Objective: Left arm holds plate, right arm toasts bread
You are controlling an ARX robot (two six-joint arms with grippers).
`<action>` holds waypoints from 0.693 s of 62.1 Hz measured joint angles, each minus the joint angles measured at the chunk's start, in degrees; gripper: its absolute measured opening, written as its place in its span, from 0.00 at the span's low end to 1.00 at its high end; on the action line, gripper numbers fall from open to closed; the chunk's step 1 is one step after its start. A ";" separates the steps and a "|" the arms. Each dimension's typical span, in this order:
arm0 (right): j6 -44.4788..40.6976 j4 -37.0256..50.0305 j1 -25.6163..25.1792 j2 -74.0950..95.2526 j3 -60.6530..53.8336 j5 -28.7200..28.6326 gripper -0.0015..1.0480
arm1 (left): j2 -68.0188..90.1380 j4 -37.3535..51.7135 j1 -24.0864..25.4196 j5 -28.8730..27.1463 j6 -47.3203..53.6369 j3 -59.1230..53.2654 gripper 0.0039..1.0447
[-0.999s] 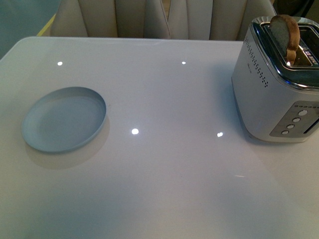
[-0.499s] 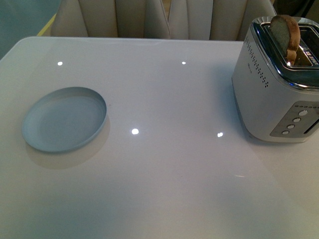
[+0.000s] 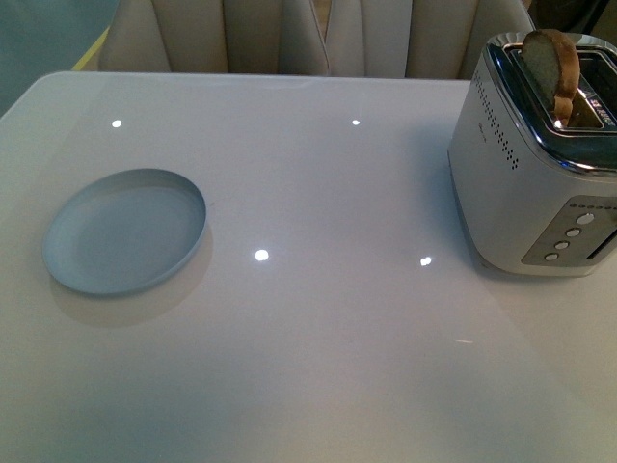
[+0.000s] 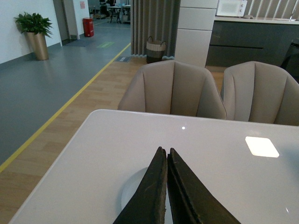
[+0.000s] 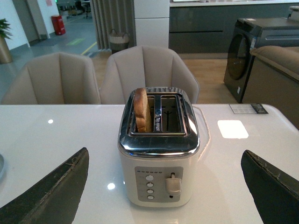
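Note:
The pale blue-grey plate [image 3: 124, 231] lies empty on the left of the white table [image 3: 318, 318]; a sliver of the plate [image 4: 132, 190] shows beside my shut left gripper [image 4: 164, 150], which hovers above it with nothing between its fingers. The bread [image 3: 552, 71] stands upright in one slot of the white and chrome toaster [image 3: 536, 164] at the right. In the right wrist view the bread [image 5: 141, 110] sticks up from the toaster [image 5: 159, 147], and my right gripper [image 5: 164, 157] is open wide, facing its lever [image 5: 173, 184]. Neither arm shows in the front view.
Beige chairs [image 3: 318, 34] stand behind the table's far edge. The toaster's second slot [image 5: 169, 113] holds nothing. A label card [image 5: 246, 108] lies on the table beyond the toaster.

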 joint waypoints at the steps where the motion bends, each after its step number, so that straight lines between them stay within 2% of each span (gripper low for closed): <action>1: 0.00 0.00 -0.02 0.00 0.00 0.00 0.92 | -0.68 -0.61 0.00 0.00 0.00 0.00 0.03; 22: 0.00 0.00 0.00 0.00 0.00 0.00 0.92 | -11.21 -10.78 0.00 0.00 0.00 0.00 0.03; 43: 0.00 0.00 -0.02 0.00 0.00 0.00 0.92 | -17.09 -16.63 0.00 0.00 0.00 0.00 0.03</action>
